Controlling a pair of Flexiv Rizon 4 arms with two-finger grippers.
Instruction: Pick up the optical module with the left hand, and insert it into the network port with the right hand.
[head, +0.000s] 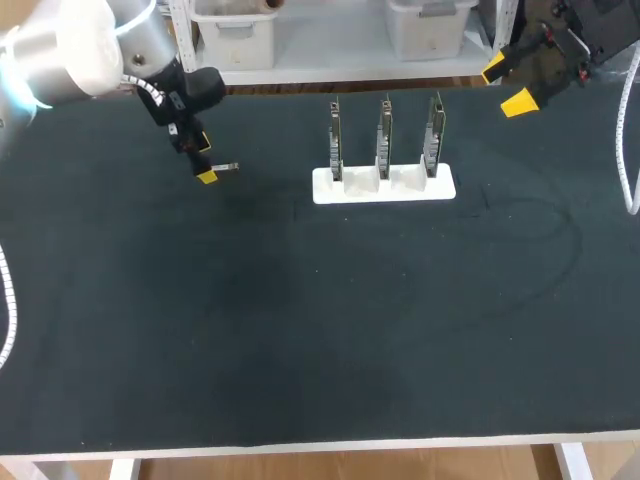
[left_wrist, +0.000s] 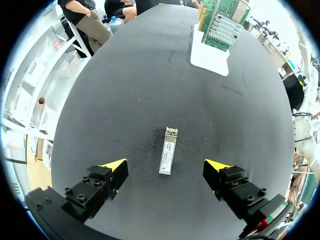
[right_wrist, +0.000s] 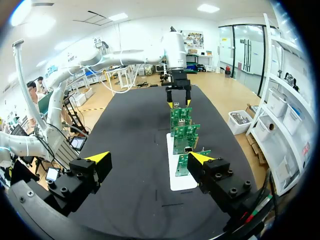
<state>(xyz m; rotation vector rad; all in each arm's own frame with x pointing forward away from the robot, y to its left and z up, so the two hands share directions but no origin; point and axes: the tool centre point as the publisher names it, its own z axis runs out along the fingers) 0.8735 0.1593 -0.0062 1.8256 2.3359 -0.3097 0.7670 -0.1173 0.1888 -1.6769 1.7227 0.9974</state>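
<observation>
Found the small silver module (left_wrist: 168, 151) lying flat on the dark table (head: 300, 350), at the far left, well left of the white stand (head: 384, 186); saw the left gripper (left_wrist: 166, 165) hanging right over it, fingers spread wide, one yellow tip on either side of the module, neither touching it, nothing held; noted the module's long side pointing ahead of the gripper, roughly toward the stand; counted three green circuit boards (head: 384, 138) standing upright in a row in the stand, at the far middle of the table; could not make out a port on them with any certainty; spotted the right gripper (head: 506, 85) at the far right corner, well apart from both stand and module; found its fingers (right_wrist: 90, 172) wide open as well, gripping nothing; from its wrist, looked down the row of boards, with the left arm (right_wrist: 125, 57) beyond the row's other end.
</observation>
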